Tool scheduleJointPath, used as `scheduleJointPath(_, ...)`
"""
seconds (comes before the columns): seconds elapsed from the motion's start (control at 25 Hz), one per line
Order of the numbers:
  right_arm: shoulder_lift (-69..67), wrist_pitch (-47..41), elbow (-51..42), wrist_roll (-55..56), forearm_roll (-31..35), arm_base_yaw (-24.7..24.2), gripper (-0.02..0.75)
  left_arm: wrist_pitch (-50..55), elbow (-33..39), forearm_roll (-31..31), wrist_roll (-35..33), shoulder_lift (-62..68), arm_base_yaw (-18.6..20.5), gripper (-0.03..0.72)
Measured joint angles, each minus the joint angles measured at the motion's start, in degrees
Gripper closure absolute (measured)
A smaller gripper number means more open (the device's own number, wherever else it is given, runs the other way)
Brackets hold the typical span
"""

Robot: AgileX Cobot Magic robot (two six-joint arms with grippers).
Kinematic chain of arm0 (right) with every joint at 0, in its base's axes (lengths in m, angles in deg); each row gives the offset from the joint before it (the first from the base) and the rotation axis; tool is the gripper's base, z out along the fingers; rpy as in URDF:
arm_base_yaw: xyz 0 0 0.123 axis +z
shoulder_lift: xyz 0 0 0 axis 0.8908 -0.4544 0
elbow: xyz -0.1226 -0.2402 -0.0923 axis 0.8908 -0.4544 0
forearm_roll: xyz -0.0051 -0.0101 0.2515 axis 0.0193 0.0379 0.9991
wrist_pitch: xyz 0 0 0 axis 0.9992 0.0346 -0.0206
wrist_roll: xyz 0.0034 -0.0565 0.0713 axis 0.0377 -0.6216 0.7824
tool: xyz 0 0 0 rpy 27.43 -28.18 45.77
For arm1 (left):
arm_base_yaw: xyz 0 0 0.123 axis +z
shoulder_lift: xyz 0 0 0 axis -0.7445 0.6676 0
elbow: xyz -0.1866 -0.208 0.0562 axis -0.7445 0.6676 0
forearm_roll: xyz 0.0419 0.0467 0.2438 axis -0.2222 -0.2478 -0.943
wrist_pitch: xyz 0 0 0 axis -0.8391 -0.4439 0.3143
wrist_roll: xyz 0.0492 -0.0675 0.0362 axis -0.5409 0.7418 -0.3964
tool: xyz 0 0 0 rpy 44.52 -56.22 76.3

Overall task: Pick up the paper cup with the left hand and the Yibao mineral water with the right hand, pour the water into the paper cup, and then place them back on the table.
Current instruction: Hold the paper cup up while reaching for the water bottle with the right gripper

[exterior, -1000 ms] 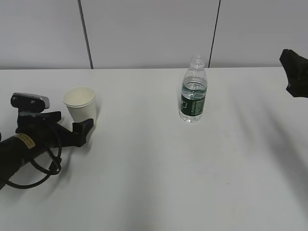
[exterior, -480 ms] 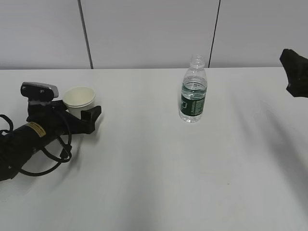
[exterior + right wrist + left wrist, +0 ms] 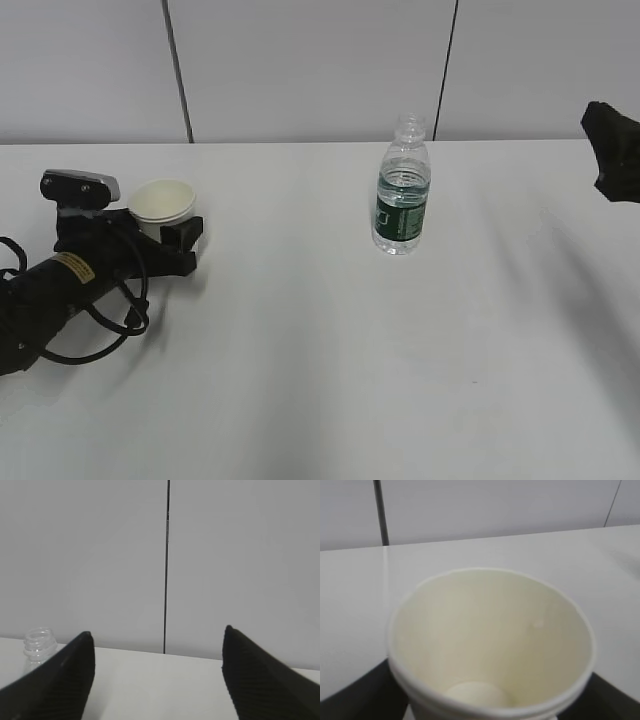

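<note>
Black left arm [image 3: 50, 300], yellow sticker, grey-topped gripper [image 3: 165, 238], looped cable

One paper cup [image 3: 165, 207] stands on the table [image 3: 330, 360], well left of the one Yibao mineral water [image 3: 402, 190] bottle. Two robot arms show: the left hand [image 3: 160, 240] at the cup, the right hand [image 3: 612, 150] far right of the bottle.

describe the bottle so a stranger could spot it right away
On the white table, look right of the middle, near the back wall. The bottle stands there alone: clear plastic, dark green label, no cap, taller than the paper cup far to its left.
</note>
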Motion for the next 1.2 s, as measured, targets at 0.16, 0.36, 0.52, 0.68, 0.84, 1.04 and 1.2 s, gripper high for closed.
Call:
scheduleJointPath(0.16, -0.3, 0.4, 0.0, 0.0, -0.2, 0.0, 0.153, 0.0, 0.0, 0.0, 0.0, 0.0, 0.0, 0.211)
scheduleJointPath(0.36, -4.5, 5.0, 0.0, 1.9, -3.7, 0.0, 0.153, 0.0, 0.0, 0.0, 0.0, 0.0, 0.0, 0.215)
scheduleJointPath(0.52, -10.6, 7.8, 0.0, 4.3, -9.8, 0.0, 0.153, 0.0, 0.0, 0.0, 0.0, 0.0, 0.0, 0.216)
scheduleJointPath(0.68, -15.5, 7.8, 1.3, 6.5, -14.7, 0.0, 0.153, 0.0, 0.0, 0.0, 0.0, 0.0, 0.0, 0.216)
scheduleJointPath(0.84, -19.5, 7.8, 3.6, 8.5, -18.7, 0.0, 0.153, 0.0, 0.0, 0.0, 0.0, 0.0, 0.0, 0.216)
scheduleJointPath(1.04, -24.0, 8.2, 7.5, 11.6, -21.7, 0.0, 0.151, 0.0, 0.0, 0.0, 0.0, 0.0, 0.0, 0.216)
scheduleJointPath(1.2, -27.8, 8.2, 10.9, 12.5, -22.1, 0.0, 0.151, 0.0, 0.0, 0.0, 0.0, 0.0, 0.0, 0.216)
